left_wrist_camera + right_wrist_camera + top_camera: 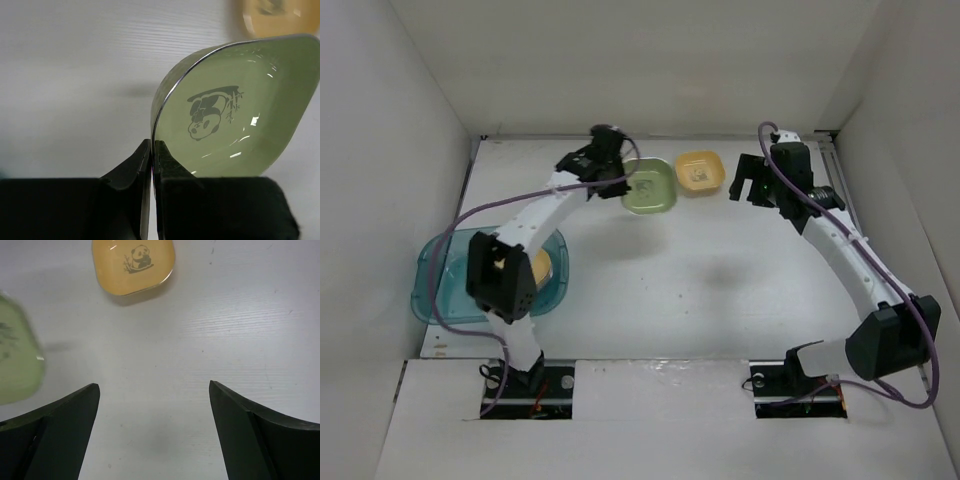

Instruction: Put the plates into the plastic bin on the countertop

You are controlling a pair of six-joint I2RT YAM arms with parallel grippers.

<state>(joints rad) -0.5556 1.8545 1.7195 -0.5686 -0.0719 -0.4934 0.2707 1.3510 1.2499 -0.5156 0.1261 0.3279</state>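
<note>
A slip is judged the main risk. The green plate (235, 125) is pinched by the left hand (152, 148) only at the thin edge of one corner of its rim, so the dish could pivot or drop out of the grasp once it is carried. The plastic bin (420, 292) lies at the near left of the table (720, 280), partly under the elbow of the left arm (535, 215). The arm must therefore be folded back over it, and the bin wall or the yellowish dish (542, 266) seen inside could be struck. A clash with the right hand (748, 182) is also possible, since it hangs just right of the orange plate (700, 172).

The left arm is stretched to the far middle of the table, with its hand clenched on the green plate's left rim. The plate appears tipped in the left wrist view; it is clear of the table. The right arm (840, 250) is extended along the right side, its hand released and holding nothing, fingers spread wide above bare table. The orange plate rests flat, just beside the green one.
</note>
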